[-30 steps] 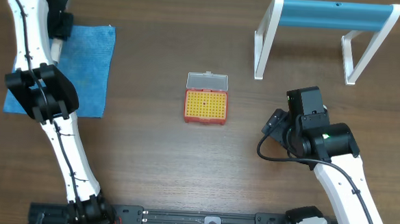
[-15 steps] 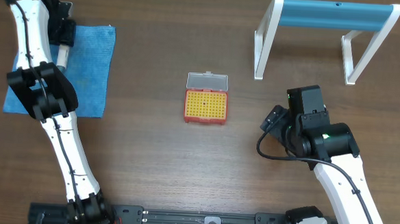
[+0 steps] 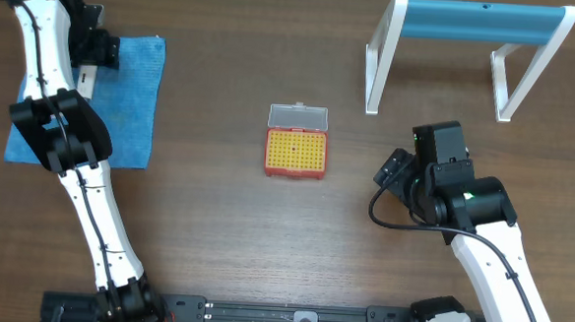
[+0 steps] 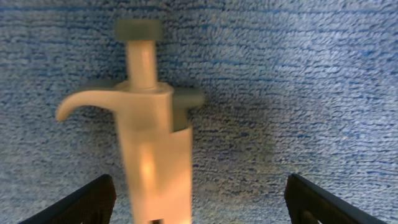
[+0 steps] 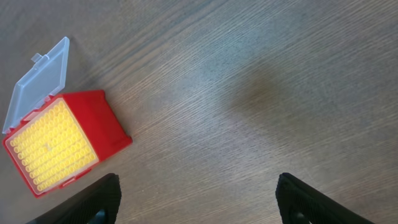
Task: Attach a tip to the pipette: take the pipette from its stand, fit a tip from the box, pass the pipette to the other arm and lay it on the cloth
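The pipette (image 4: 152, 155) lies on the blue cloth (image 3: 128, 94), which is spread at the table's (image 3: 215, 236) far-left corner. In the left wrist view its pale body runs lengthwise between the left gripper's (image 4: 200, 190) 2 fingers. Its grey plunger button (image 4: 138, 28) points away from the camera and its curved finger hook (image 4: 81, 102) sticks out to one side. The left gripper's fingers stand wide apart, one on each side of the pipette, and neither touches it, so this pincer is spread and grips nothing. The lower end of the pipette is cut off at the picture's edge, so I cannot tell whether a tip is fitted. In the top view the left arm (image 3: 67, 140) reaches from the table's near-left edge up over the cloth's left side.

The tip box (image 3: 296, 152) sits near the middle of the table. It has a red body with a yellow rack full of tips, and its clear lid (image 5: 37, 81) is hinged back on the far side. The pipette stand (image 3: 471, 52), white legs under a blue top bar, is at the far-right corner.

The right gripper (image 5: 198, 186) hangs over bare wood between the tip box and the table's right edge, nearer than the stand. Its 2 fingers are also spread wide with nothing between them, and the tip box lies off to one side in its wrist view.
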`<action>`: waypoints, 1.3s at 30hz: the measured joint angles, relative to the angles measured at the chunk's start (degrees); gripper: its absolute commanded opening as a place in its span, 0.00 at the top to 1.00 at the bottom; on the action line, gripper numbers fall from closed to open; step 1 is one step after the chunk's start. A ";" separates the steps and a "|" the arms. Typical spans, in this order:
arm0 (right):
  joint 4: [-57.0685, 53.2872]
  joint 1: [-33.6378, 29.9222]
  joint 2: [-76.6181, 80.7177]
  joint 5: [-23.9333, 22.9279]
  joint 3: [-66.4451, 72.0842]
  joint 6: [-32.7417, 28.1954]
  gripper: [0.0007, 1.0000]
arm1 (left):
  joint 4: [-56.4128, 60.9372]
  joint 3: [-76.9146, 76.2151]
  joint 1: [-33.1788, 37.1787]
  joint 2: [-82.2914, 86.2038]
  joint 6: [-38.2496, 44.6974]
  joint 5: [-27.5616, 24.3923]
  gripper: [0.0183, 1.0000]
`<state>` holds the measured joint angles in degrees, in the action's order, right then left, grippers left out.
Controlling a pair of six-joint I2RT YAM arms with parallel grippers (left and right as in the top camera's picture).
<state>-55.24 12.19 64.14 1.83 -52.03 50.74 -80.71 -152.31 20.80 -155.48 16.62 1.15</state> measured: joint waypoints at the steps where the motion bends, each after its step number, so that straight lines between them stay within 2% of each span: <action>1: 0.04 0.00 0.00 0.00 0.00 0.00 0.19 | -0.31 -0.02 0.00 0.35 0.00 0.35 0.12; 5: 0.02 0.00 -0.02 -0.04 0.00 -0.02 0.19 | -6.38 -2.84 0.00 4.17 -2.23 1.90 0.12; 9: 0.00 0.00 -1.79 -1.62 -1.46 -1.86 0.19 | -15.69 -9.22 0.00 16.04 -6.10 1.36 0.12; 12: 1.95 0.00 -6.47 -2.97 -4.63 -5.33 0.19 | -16.17 -10.95 0.00 28.33 -7.72 -1.01 0.12; 16: 7.28 0.00 -16.31 -3.85 -7.69 -10.62 0.19 | -15.98 -8.85 0.00 42.23 -9.03 -6.73 0.12; 21: 7.32 0.00 -30.01 -4.81 -8.13 -16.52 0.19 | -15.63 14.32 -0.07 65.16 -9.49 -12.20 0.12; 26: 6.51 0.00 -40.37 -4.98 -6.64 -23.15 0.19 | -13.84 49.24 -0.22 91.23 -10.73 -16.79 0.12; 28: 4.55 0.00 -44.22 -5.01 -5.55 -25.20 0.18 | -9.33 61.64 -0.22 103.19 -13.97 -18.25 0.12; 33: -1.92 0.00 -50.51 -5.62 -3.82 -30.16 0.18 | 0.96 77.79 -0.22 126.25 -26.60 -19.80 0.12; 39: -11.02 0.00 -52.11 -15.30 -3.58 -32.68 0.18 | 6.84 81.99 -0.22 140.65 -33.46 -20.37 0.12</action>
<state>-66.26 12.19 12.03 -13.47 -55.61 18.06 -73.87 -70.32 20.58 -14.83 -16.84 -19.22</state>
